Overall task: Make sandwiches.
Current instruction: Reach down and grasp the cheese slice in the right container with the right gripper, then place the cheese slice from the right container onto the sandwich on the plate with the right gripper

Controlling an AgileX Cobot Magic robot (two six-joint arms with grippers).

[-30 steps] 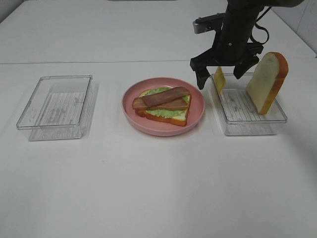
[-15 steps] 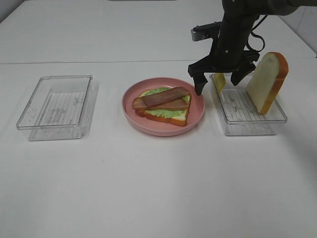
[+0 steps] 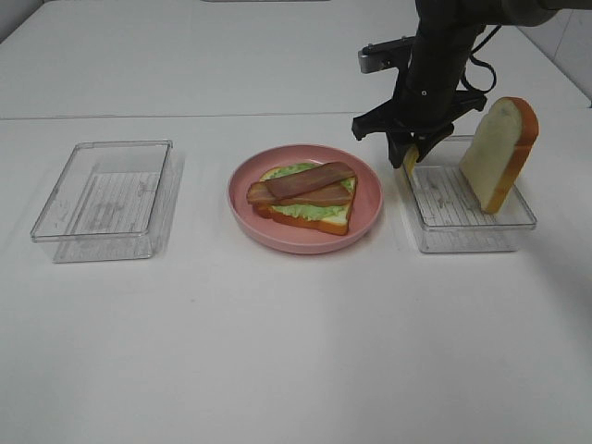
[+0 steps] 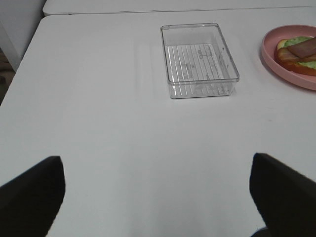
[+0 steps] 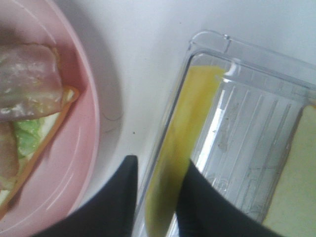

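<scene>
The right arm (image 3: 444,42) is black throughout, a thick rounded column with a matte finish. A black, box-shaped block (image 3: 384,53) sticks out from its side near the wrist, as dark as the arm. Thin black cables (image 3: 485,57) loop out beside the wrist. The right end effector (image 3: 413,148) is black too, with a broad cross-piece and two fingers that taper to blunt, dark tips (image 5: 197,197). The left end effector (image 4: 158,195) shows only as two black, blocky finger ends (image 4: 32,192) with rounded corners. A small, light round mark can be made out on the front of the right wrist.
</scene>
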